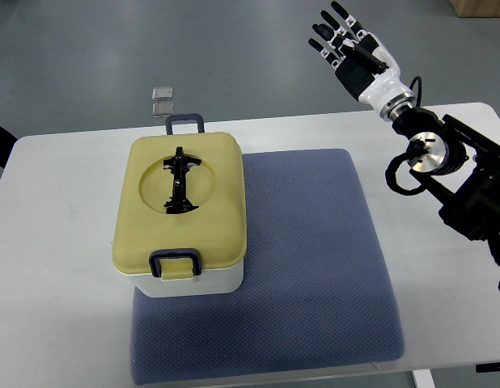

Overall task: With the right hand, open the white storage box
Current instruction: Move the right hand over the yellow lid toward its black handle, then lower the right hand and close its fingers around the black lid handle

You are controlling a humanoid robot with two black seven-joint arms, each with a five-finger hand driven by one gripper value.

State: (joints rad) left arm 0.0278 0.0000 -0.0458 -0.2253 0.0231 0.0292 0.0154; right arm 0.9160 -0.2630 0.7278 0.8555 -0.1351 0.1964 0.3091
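The white storage box [193, 283] stands on the left part of a blue-grey mat [315, 267]. Its pale yellow lid [209, 210] is down, with a black fold-down handle [179, 182] lying in a round recess. One dark blue latch [174, 263] sits at the near edge and another [185, 123] at the far edge. My right hand [347, 40] is raised at the upper right, past the table's far edge and well away from the box, fingers spread and holding nothing. The left arm is out of sight.
The white table [56, 242] carries the mat. The right arm's black joints [444, 162] hang over the table's right side. Two small clear square pieces [162, 100] lie on the grey floor beyond the table's far edge.
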